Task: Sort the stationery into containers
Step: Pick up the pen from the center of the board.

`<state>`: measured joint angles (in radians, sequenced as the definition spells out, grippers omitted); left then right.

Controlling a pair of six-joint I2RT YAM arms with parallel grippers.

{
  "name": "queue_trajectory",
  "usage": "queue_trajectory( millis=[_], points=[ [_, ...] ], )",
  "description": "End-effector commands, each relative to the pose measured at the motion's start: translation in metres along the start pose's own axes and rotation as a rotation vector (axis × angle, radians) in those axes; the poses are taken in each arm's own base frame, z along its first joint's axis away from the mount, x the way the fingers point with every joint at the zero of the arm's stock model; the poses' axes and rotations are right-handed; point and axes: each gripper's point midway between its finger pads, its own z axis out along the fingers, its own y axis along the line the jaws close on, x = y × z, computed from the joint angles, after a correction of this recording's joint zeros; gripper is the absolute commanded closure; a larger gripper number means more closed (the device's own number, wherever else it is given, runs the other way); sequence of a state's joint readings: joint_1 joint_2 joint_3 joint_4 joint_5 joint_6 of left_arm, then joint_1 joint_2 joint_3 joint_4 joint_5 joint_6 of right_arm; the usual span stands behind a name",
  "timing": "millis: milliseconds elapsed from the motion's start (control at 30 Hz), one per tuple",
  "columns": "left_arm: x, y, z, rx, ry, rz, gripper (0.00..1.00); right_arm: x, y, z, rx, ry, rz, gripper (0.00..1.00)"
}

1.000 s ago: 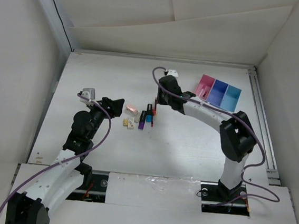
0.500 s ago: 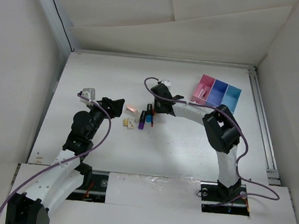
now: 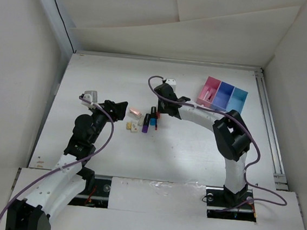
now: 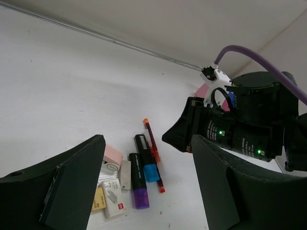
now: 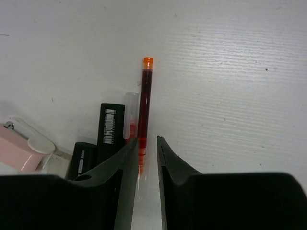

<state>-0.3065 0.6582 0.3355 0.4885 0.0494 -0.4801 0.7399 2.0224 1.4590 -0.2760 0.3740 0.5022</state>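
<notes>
Looked down on a plain white table boxed in by white panels, nothing fancy. Found the red pen lying flat on it, orange cap pointing away from the right gripper. Caught that gripper low over the pen's near half, jaws narrow and straddling the barrel. Had one finger right up against it and a sliver of table showing on the other side, so not clamped as far as could be seen.

Spotted the rest of the pile bunched on the left-arm side of the red pen:
- a blue-tipped black marker just beside the pen and close to the finger on that side
- a purple-tipped black marker next over
- a pink block and a few cream erasers beyond those

Saw the left gripper past that pile from the red pen, up off the table, spread wide with nothing in it.

Noticed the three-bin tray well apart from the red pen, off toward the right-arm side and farther back, pink bin nearest the pen. Couldn't make out anything inside. Also clocked the right arm's purple cable looping just behind the pen.
</notes>
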Motion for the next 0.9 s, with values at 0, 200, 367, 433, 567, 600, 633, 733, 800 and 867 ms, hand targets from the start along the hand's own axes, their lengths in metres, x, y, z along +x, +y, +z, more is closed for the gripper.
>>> queue_trajectory(
  millis=[0,200,367,433,567,600,633,733,800,867],
  points=[
    [-0.026,-0.019,0.001,0.057,-0.064,-0.004,0.31,-0.020,0.023,-0.013,-0.052,-0.058,0.015,0.71],
    [-0.026,-0.019,0.001,0.057,-0.064,-0.004,0.31,-0.001,0.021,0.002,-0.037,-0.015,0.006,0.70],
    [-0.026,-0.019,0.001,0.057,-0.064,-0.004,0.31,0.009,0.022,0.012,-0.033,0.009,-0.003,0.73],
    [-0.026,-0.019,0.001,0.057,-0.064,-0.004,0.31,0.012,0.021,0.015,-0.029,0.016,-0.007,0.74],
    [-0.028,-0.021,-0.001,0.062,-0.072,-0.004,0.31,0.017,0.013,0.020,-0.005,0.026,0.002,0.76],
    [-0.028,-0.021,-0.001,0.062,-0.072,-0.004,0.31,0.015,0.013,0.021,0.000,0.014,0.014,0.76],
    [-0.028,-0.021,-0.001,0.062,-0.072,-0.004,0.31,0.012,0.008,0.023,0.008,0.013,0.021,0.76],
    [-0.028,-0.021,-0.001,0.062,-0.072,-0.004,0.31,0.019,0.002,0.024,0.028,0.022,0.014,0.76],
    [-0.028,-0.021,-0.001,0.062,-0.072,-0.004,0.31,0.022,-0.005,0.027,0.041,0.031,0.017,0.77],
    [-0.028,-0.021,-0.001,0.062,-0.072,-0.004,0.31,0.016,-0.012,0.021,0.050,0.017,0.027,0.95]
  ],
)
